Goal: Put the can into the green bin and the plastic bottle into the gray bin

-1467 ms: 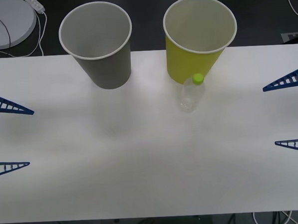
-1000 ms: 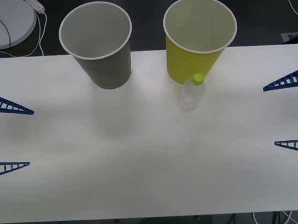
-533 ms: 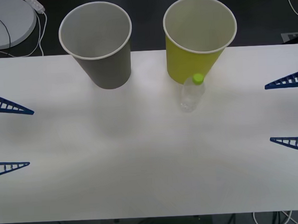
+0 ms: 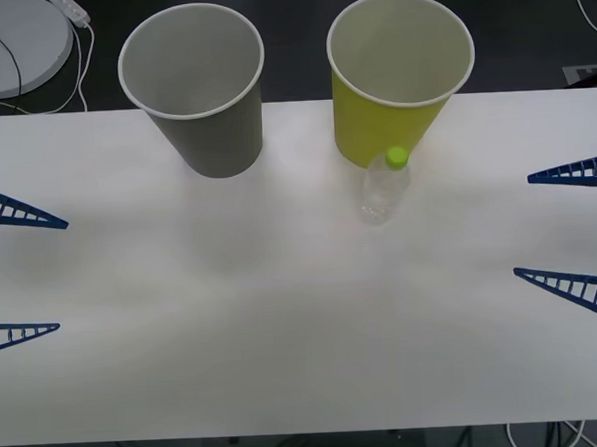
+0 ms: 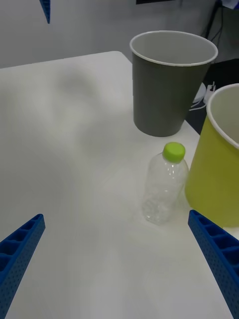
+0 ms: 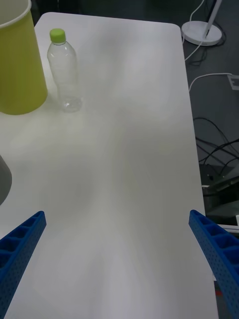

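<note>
No readable text, labels, brands or numbers on any object in view.

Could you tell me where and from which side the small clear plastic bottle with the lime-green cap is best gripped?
Probably around the mid-body of the clear plastic bottle, which stands upright. Come from the open table side with the open right gripper, since the yellow-green bin stands close behind it.

Setting: probably lab or test room, not home. Plain white table (image 4: 283, 314) on dark floor. Loose white cables (image 6: 209, 79) trailing across floor. White round base (image 4: 9, 43) with cable beyond table's far left corner; its function unclear. Pale bare wall (image 5: 99, 20) behind table.
</note>
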